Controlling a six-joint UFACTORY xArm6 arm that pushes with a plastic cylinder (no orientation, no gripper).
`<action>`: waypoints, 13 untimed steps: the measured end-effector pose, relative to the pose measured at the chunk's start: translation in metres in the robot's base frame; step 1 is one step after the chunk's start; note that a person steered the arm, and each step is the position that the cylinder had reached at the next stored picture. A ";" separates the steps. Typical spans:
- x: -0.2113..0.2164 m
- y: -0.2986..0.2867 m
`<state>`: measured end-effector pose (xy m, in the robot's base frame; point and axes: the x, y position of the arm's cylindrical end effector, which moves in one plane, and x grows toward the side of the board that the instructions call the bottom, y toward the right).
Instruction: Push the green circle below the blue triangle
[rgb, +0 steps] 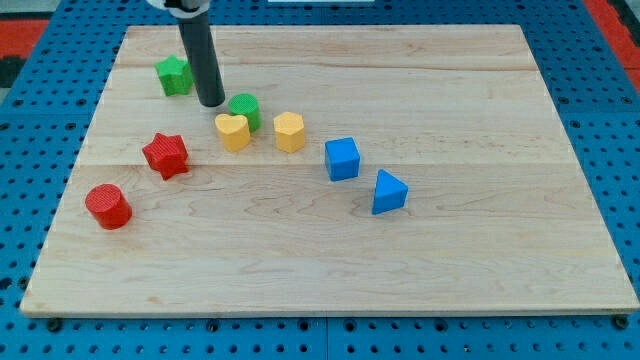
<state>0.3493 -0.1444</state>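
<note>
The green circle (245, 108) sits in the upper left part of the wooden board (480, 260), touching the top of the yellow heart (232, 131). The blue triangle (389, 192) lies right of the board's middle, well to the lower right of the green circle. My tip (211, 103) rests on the board just left of the green circle, close to it or touching it. The dark rod rises from there to the view's top.
A green star (174, 75) lies upper left of my tip. A yellow hexagon (289, 131) sits right of the heart. A blue cube (342, 158) lies upper left of the triangle. A red star (166, 154) and a red circle (108, 206) are at the left.
</note>
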 end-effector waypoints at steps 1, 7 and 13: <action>0.020 -0.002; -0.035 0.223; 0.051 0.376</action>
<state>0.4002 0.2320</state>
